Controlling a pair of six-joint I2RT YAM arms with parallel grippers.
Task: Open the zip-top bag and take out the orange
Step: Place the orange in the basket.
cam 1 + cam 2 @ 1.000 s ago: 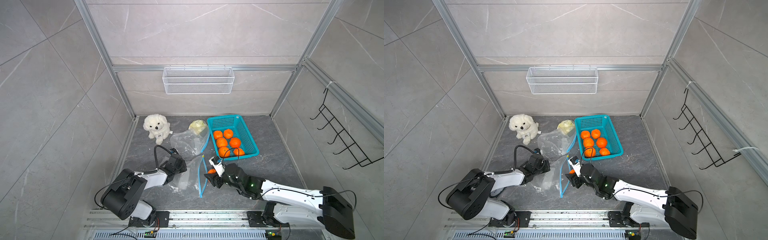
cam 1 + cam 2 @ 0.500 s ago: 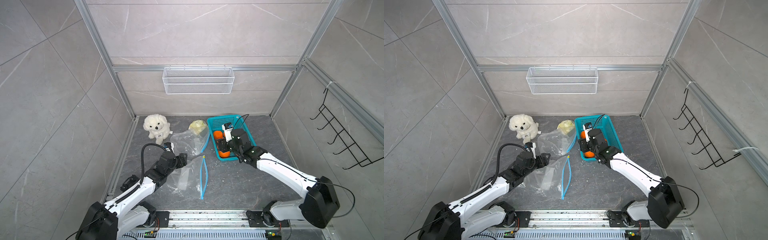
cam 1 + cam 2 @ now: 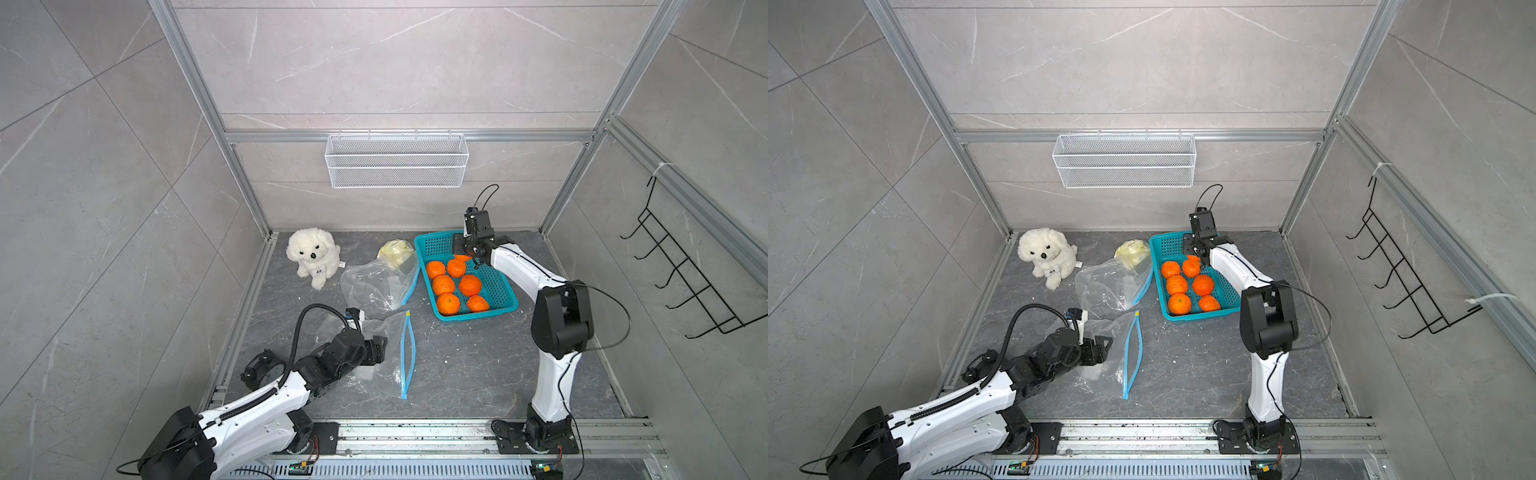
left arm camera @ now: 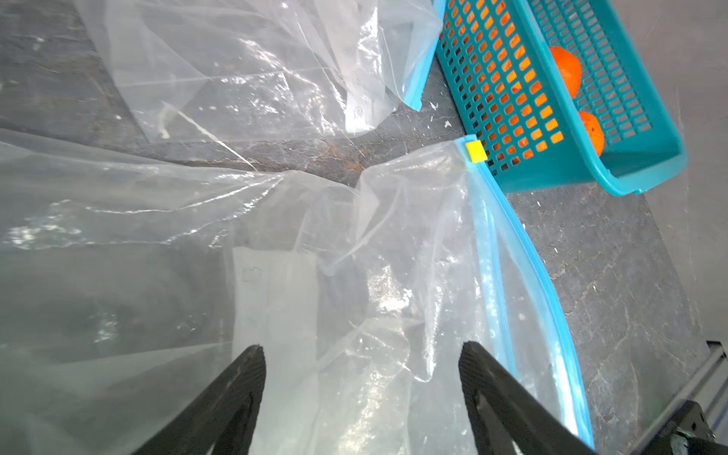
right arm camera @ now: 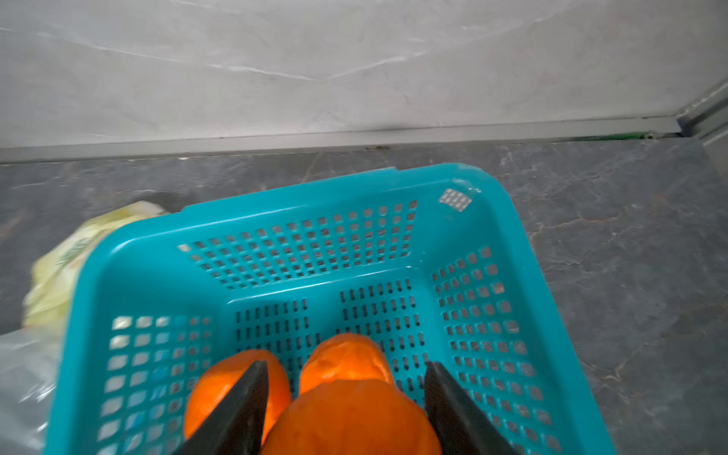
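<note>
Grey stone floor (image 3: 478, 365), pale marble-tiled walls (image 3: 374, 62)

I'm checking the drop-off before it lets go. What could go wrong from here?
1. The right gripper holds the orange over two oranges in the teal basket; released there, it may land on them and roll.
2. The left gripper is open with the slack zip-top bag under its fingers; closing or dragging could snag the film.
</note>
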